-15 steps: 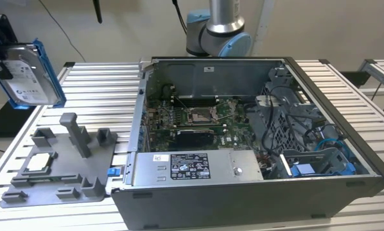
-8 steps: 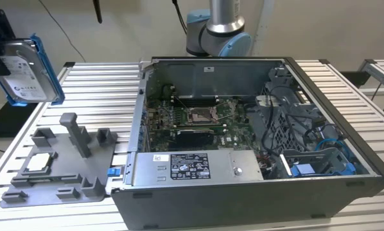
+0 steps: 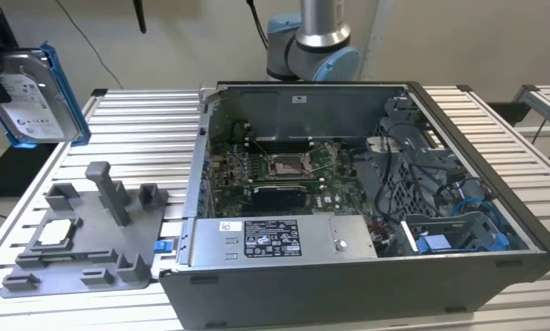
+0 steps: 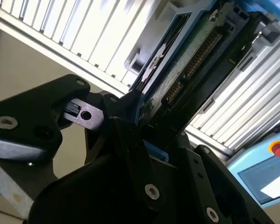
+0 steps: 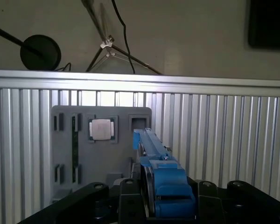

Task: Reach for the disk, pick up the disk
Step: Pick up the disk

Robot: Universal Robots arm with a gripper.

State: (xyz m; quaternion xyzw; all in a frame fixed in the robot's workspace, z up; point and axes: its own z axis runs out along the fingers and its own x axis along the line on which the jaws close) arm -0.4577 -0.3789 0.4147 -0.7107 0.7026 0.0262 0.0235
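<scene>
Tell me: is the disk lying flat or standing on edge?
On edge: the gripper holds the disk upright in the air, off the table.

The arm (image 3: 323, 21) is a round, shiny silver tube. Under it sit fat grey joints (image 3: 304, 54) with light blue caps (image 3: 338, 66) on their ends. The gripper (image 4: 151, 122) is mostly black. In the second wrist view it is made of thick, flat bars (image 4: 28, 123) with rounded corners, joined like hinges. Small round silver screws (image 4: 151, 191) sit in little holes in the bars. In the first wrist view the black bars have smooth, rounded tops. In the exterior view the gripper is a dark, blocky shape.
</scene>
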